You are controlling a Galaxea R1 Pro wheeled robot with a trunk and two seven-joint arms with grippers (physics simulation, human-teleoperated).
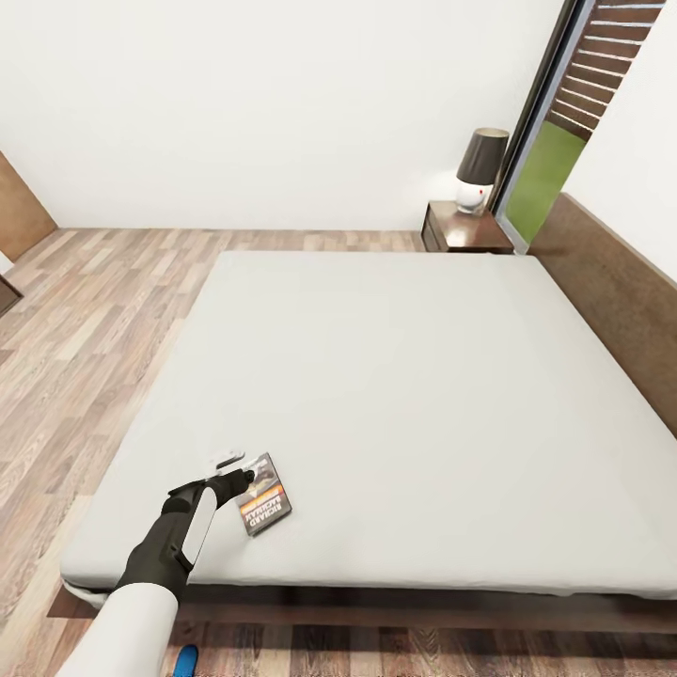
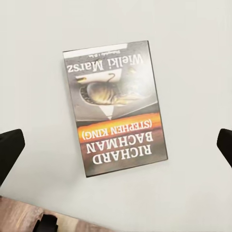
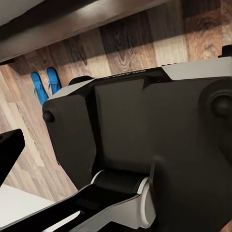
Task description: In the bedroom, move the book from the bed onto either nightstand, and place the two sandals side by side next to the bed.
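On bed (image 1: pixel 395 395): book (image 1: pixel 264 506) flat | left claw (image 2: pixel 116 145) wide open above it, empty

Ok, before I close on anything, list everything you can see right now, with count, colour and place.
book: one, dark grey cover with orange band, flat on the mattress near the foot edge
bed: one, pale grey-white mattress, dark brown frame
nightstand: one, dark brown, beside the bed's far corner
lamp: one, dark shade, white base, on the nightstand
sandals: two, bright blue, side by side on the wood floor
window: one, dark frame, behind the nightstand
left gripper: black fingers, open, above the book
right gripper: one black finger visible, state unclear
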